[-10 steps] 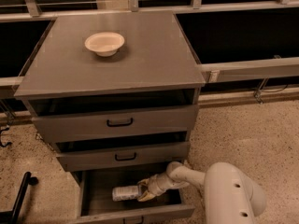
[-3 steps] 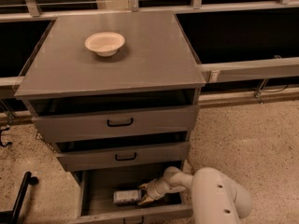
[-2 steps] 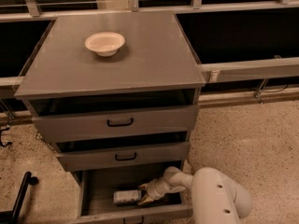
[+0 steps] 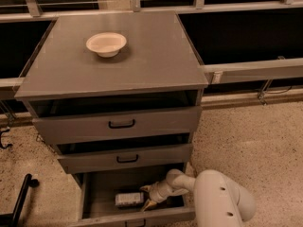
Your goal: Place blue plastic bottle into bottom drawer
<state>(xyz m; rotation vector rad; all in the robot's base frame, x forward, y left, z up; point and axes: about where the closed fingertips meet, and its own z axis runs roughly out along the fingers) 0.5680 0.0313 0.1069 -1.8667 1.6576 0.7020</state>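
A dark grey metal cabinet [image 4: 142, 65] with 3 drawers is seen from above and in front. All 3 drawers stand partly open, each lower one pulled out further, so the lowest tray can be reached from above.

The bottom drawer [image 4: 102, 186], a deep plain tray, sits at the 6 o'clock edge of the view. The blue plastic bottle [image 4: 129, 199], small and clear with a pale label, lies on its side on the drawer floor, roughly central. By the look of it, it is already where the task wants it.

The gripper [image 4: 144, 197] is inside the same drawer, at the bottle's 3 o'clock end. Its 2 pale fingers are spread apart, their tips just beside the bottle rather than clamped on it (whether they touch it cannot be told).

The white, rounded robot arm [image 4: 222, 202] enters from 5 o'clock and bends low, its wrist reaching sideways under the middle drawer [image 4: 156, 154].

A cream round bowl [image 4: 106, 44] sits on the cabinet top towards 11 o'clock, well apart from the action.
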